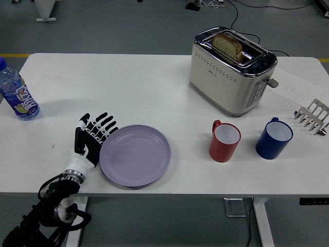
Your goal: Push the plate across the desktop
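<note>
- While lying flat near the front edge of the white table (128,82), left of the middle, shows itself as a round purple plate (135,155), with nothing on it.
- Pressed against the plate's left rim: the left hand (91,140), black with white joints, palm facing the plate.
- Fingers (104,124) straight and a little spread, pointing up and away toward the far side, holding nothing, only touching the rim.
- Comes in from the bottom left corner on a black arm (49,211) with a white wrist, reaching up past the table's front edge.
- No sign of the right hand anywhere.
- Right of the plate, well apart from it: a red mug (224,140), white inside, standing up, handle turned to the back left.
- Just beside the red mug on its right, not touching: a blue mug (274,138), also white inside, handle toward the back.
- Behind the two mugs: a shiny cream and silver toaster (231,71), set at a slant, with one slice of brown bread (227,46) sticking up from a slot.
- At the far right edge: a small silver toast rack (312,116), partly cut off.
- Behind the rack, lying flat: a white sheet of paper (295,85), print too small to read.
- Far off at the left edge, well away from the hand: a clear water bottle (16,92) with a blue cap and a bright label, standing up.
</note>
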Tool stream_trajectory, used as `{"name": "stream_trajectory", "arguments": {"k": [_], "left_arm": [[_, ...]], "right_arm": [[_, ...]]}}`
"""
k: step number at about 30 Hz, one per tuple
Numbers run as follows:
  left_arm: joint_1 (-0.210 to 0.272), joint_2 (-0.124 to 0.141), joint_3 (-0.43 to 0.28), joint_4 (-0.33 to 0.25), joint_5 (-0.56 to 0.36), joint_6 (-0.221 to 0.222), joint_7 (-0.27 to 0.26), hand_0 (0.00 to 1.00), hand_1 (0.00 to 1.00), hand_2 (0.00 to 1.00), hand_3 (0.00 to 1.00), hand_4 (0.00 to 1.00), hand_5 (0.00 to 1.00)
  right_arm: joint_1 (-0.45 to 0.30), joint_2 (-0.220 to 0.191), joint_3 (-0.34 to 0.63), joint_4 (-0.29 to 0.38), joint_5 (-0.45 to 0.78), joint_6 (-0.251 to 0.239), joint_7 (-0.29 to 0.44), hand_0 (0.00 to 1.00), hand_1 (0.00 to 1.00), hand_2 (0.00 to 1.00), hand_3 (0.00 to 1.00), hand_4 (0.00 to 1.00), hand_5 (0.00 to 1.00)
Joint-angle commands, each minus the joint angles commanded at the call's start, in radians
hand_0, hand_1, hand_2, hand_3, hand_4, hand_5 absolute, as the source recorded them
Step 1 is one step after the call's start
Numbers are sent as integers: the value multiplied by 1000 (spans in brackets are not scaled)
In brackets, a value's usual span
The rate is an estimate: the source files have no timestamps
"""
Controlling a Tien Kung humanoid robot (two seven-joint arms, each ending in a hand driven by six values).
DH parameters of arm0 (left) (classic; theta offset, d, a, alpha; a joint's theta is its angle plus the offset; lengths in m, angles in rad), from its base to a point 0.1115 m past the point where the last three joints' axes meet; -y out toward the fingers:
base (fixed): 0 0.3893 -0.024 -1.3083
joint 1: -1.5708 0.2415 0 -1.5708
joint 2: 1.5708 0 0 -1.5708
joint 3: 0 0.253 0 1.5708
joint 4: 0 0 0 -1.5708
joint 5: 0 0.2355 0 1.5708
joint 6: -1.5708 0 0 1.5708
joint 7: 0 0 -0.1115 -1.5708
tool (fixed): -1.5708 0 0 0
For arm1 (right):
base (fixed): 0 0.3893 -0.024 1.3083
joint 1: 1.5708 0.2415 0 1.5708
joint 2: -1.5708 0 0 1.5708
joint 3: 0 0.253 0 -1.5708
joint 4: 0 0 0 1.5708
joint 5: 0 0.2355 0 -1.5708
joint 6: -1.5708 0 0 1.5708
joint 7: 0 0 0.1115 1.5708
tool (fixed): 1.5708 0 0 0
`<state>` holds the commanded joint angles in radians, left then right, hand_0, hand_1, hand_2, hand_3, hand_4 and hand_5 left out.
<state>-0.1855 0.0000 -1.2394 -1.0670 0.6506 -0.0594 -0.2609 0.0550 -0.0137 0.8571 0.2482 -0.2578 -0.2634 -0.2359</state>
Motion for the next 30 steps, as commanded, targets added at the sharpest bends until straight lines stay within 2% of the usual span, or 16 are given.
{"name": "stream_trajectory", "arguments": {"k": [30], "left_arm": [[-28,0,62,7,-13,-2,-4,735,745,702,665,542,998]], "right_arm": [[-1,4,4,5,-18,-2,-13,600,540,628,621,363,567]]}}
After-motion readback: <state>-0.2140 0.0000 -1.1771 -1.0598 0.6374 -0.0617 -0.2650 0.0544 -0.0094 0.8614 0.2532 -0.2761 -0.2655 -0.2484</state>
